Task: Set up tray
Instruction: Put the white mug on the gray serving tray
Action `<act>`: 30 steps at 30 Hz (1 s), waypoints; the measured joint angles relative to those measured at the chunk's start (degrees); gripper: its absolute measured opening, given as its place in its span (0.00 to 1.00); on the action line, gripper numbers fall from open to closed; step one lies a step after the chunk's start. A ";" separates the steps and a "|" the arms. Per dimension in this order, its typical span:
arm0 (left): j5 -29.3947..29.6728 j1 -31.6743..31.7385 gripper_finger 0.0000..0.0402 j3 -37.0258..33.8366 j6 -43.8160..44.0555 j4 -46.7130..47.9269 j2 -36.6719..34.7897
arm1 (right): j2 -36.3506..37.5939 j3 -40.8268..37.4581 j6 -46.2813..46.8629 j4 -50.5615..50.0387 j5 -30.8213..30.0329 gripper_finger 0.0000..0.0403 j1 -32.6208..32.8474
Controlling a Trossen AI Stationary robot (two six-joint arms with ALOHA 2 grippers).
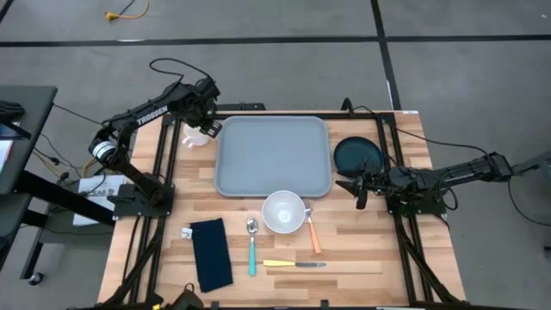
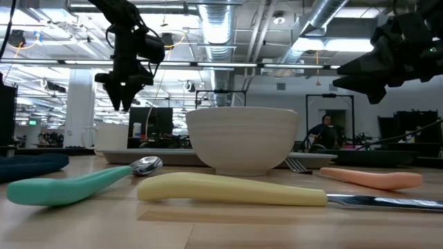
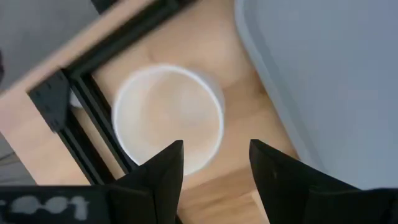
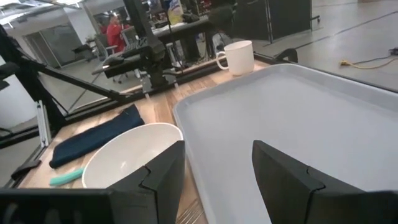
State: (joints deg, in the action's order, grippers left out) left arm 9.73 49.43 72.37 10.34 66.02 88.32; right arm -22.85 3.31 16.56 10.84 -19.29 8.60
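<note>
Now the left gripper [image 3: 214, 163], jaws part open, is hovering over the mug [image 3: 166, 118] beside the tray [image 1: 273, 155]; the right gripper [image 4: 217, 163], jaws apart, is holding nothing.

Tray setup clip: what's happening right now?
Nothing is on the tray yet. The left end effector hovers open over the white mug beside the tray's far left corner. The right end effector waits open near the dark plate. Bowl, cutlery and napkin lie on the table.
</note>
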 joint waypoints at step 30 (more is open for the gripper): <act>7.29 -4.73 0.43 -7.31 5.04 -7.24 -0.27 | 0.00 0.00 -2.08 0.29 2.95 0.44 -0.02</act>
State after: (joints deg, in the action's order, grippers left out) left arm 17.03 44.70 65.06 15.38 58.79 88.05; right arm -22.85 3.31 14.48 11.14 -16.34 8.58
